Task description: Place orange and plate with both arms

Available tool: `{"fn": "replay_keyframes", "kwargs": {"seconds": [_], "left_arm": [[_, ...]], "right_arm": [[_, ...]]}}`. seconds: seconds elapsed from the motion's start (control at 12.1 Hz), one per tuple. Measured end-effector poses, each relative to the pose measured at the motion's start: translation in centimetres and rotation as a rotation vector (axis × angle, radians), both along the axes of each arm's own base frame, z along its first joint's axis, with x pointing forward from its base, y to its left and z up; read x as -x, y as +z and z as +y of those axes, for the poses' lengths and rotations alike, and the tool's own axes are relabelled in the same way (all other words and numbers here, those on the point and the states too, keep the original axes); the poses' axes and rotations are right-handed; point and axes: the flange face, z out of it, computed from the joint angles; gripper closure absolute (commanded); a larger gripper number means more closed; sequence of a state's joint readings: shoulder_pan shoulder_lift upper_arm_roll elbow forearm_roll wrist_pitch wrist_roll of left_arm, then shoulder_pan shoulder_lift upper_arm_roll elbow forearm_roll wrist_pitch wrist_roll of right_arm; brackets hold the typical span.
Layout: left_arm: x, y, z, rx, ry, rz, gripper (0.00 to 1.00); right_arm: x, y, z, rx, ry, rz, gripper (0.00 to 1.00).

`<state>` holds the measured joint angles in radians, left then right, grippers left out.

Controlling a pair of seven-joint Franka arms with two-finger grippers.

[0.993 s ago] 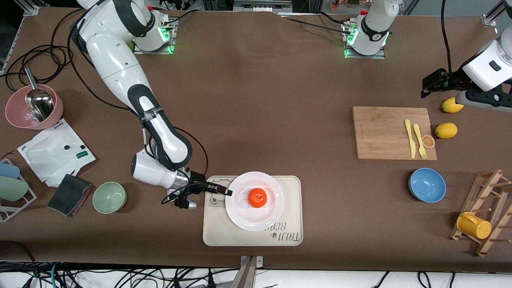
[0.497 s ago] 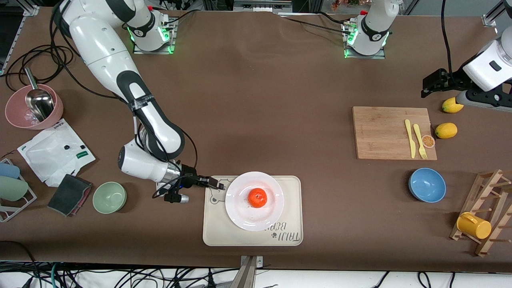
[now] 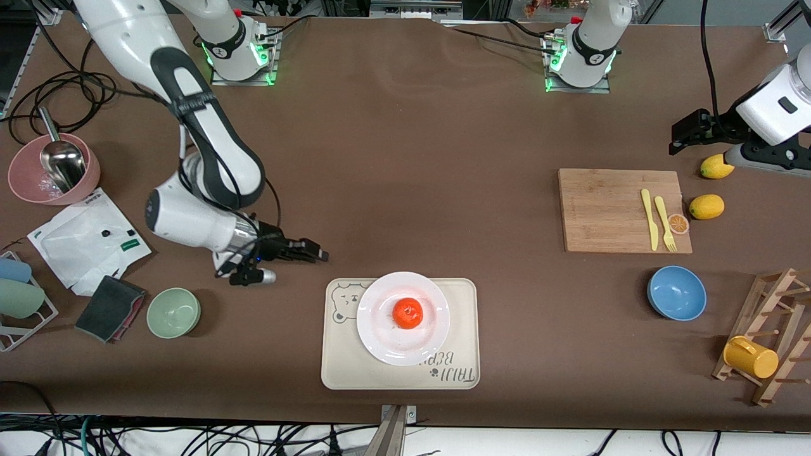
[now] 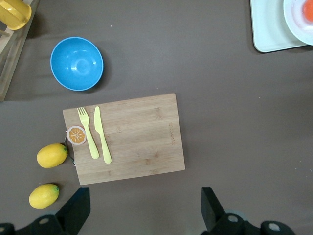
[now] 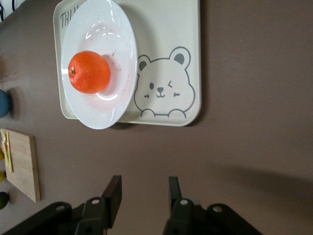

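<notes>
The orange (image 3: 407,313) sits in the middle of the white plate (image 3: 380,335), which rests on the beige bear-printed tray (image 3: 456,297). In the right wrist view the orange (image 5: 88,72) and the plate (image 5: 115,29) show clearly. My right gripper (image 3: 320,256) is open and empty, over bare table just off the tray's corner toward the right arm's end; its jaws (image 5: 145,185) hold nothing. My left gripper (image 3: 676,142) is open and empty, high over the table's left-arm end beside the cutting board, and waits. The plate's edge shows in the left wrist view (image 4: 293,24).
A wooden cutting board (image 3: 602,209) carries a yellow fork, knife and an orange slice (image 3: 678,223). Two lemons (image 3: 706,206) lie beside it. A blue bowl (image 3: 676,292), a rack with a yellow cup (image 3: 751,356), a green bowl (image 3: 173,312) and a pink bowl (image 3: 25,183) stand around.
My right gripper has drawn back from the plate's rim, off the tray and toward its base, rising away. The plate and orange stay on the tray. The left arm has barely moved.
</notes>
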<state>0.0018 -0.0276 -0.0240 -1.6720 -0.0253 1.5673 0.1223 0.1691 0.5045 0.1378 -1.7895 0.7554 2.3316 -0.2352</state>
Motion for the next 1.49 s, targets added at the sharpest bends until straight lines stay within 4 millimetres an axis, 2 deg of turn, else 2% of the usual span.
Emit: {"fn": "replay_keyframes", "kwargs": {"seconds": [0.17, 0.25, 0.33, 0.5, 0.75, 0.99, 1.24, 1.49], "left_arm": [[0.1, -0.4, 0.1, 0.000, 0.001, 0.020, 0.00], [0.0, -0.7, 0.1, 0.000, 0.001, 0.029, 0.00], [-0.1, -1.0, 0.0, 0.000, 0.000, 0.037, 0.00], [-0.1, -1.4, -0.1, -0.001, -0.003, 0.057, 0.00], [0.4, -1.7, -0.6, -0.001, -0.014, 0.100, 0.00], [1.1, -2.1, -3.5, 0.008, -0.066, 0.150, 0.00], [1.9, -2.9, -6.0, 0.012, -0.114, 0.210, 0.00], [1.7, -4.4, -6.4, 0.012, -0.121, 0.261, 0.00]], "right_arm": [[1.3, 3.5, -3.3, 0.077, 0.082, 0.021, 0.29], [1.6, 5.4, -5.1, 0.121, 0.118, 0.026, 0.21], [1.9, 7.6, -6.7, 0.173, 0.157, 0.018, 0.01], [3.1, 12.4, -8.8, 0.291, 0.236, -0.015, 0.00], [5.7, 20.4, -10.8, 0.429, 0.308, -0.071, 0.00], [7.1, 26.6, -12.8, 0.519, 0.342, -0.041, 0.00], [7.4, 29.8, -14.5, 0.597, 0.343, -0.022, 0.00], [7.5, 30.3, -14.8, 0.607, 0.343, -0.010, 0.00]]}}
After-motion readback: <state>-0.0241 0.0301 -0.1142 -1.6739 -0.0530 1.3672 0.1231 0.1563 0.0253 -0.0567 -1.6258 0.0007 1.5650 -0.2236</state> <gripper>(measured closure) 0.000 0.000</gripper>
